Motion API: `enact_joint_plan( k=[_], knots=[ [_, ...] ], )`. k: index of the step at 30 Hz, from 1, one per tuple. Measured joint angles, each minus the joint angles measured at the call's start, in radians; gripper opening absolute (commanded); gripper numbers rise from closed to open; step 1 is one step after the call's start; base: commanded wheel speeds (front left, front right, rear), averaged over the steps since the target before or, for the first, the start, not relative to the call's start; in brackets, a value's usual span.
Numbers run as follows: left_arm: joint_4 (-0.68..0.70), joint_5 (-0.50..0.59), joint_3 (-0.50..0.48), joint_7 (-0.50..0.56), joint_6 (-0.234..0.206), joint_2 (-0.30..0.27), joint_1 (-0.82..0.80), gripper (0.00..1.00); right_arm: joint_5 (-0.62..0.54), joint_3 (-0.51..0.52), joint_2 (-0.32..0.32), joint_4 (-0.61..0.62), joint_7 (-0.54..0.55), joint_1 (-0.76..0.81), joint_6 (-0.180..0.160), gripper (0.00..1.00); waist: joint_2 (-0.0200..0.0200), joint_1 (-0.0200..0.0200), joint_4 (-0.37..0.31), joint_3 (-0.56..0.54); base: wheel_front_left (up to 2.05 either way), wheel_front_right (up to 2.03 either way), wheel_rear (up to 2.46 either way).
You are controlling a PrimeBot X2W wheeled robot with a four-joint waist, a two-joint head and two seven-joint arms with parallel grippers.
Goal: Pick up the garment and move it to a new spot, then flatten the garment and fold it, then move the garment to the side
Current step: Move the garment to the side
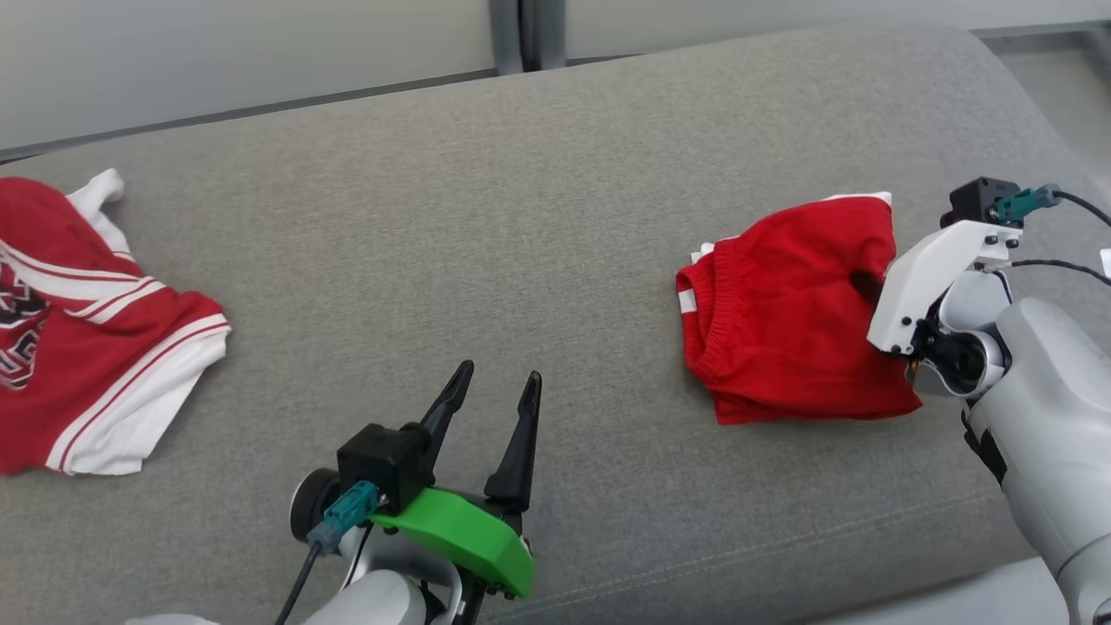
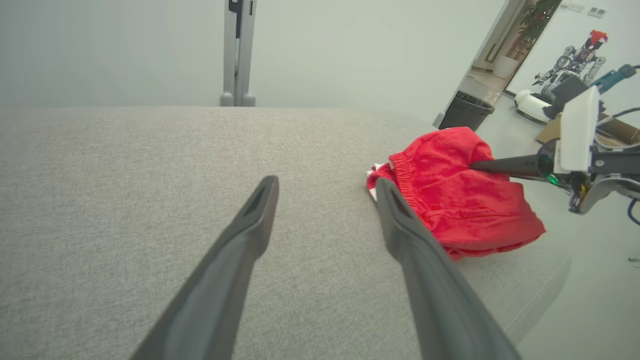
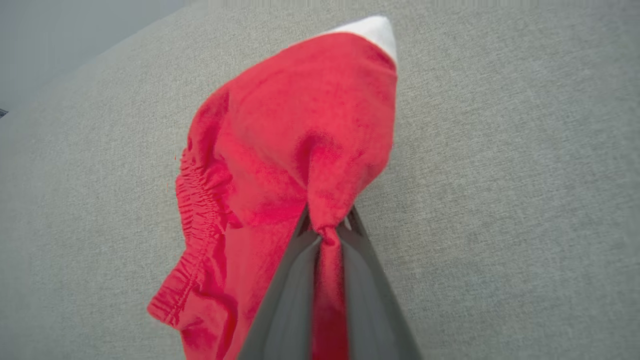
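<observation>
a: where are the red shorts (image 1: 790, 308)?
b: bunched on the right side of the grey cushion (image 1: 521, 217), elastic waistband turned toward the left, a white edge showing at the far corner.
a: and the right gripper (image 3: 327, 226)?
b: its two dark fingers are pinched together on a tuck of red cloth at the shorts' right side, and the fabric puckers up around the tips.
a: the left gripper (image 1: 499, 375)?
b: fingers spread wide apart over bare cushion, near the front edge, well apart from the shorts.
a: anything else on there?
b: a red and white jersey (image 1: 95, 338), lying crumpled at the cushion's left end.
</observation>
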State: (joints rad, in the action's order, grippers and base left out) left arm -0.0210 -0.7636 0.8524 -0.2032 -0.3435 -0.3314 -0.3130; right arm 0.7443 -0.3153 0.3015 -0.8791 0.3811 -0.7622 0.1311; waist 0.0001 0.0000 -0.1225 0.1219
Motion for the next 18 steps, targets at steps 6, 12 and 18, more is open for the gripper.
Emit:
enact_joint_plan(
  k=[6, 12, 18],
  knots=[
    [0.000, 0.014, 0.006, 0.008, 0.009, 0.010, -0.053, 1.00, 0.000, -0.012, 0.008, 0.007, -0.003, -0.036, 0.000, 0.00, 0.0000, 0.0000, -0.070, 0.034, 0.00, 0.00, 0.00],
    [0.006, 0.029, 0.007, 0.023, 0.013, 0.012, -0.107, 1.00, 0.000, -0.013, 0.030, 0.004, -0.022, -0.090, 0.000, 0.00, 0.0000, 0.0000, -0.097, 0.097, 0.00, 0.00, 0.00],
    [0.048, 0.061, -0.002, 0.026, 0.007, -0.002, -0.151, 1.00, -0.024, -0.019, 0.095, 0.000, -0.040, -0.169, 0.000, 0.00, 0.0000, 0.0000, -0.097, 0.165, 0.00, 0.00, 0.00]
  ],
)
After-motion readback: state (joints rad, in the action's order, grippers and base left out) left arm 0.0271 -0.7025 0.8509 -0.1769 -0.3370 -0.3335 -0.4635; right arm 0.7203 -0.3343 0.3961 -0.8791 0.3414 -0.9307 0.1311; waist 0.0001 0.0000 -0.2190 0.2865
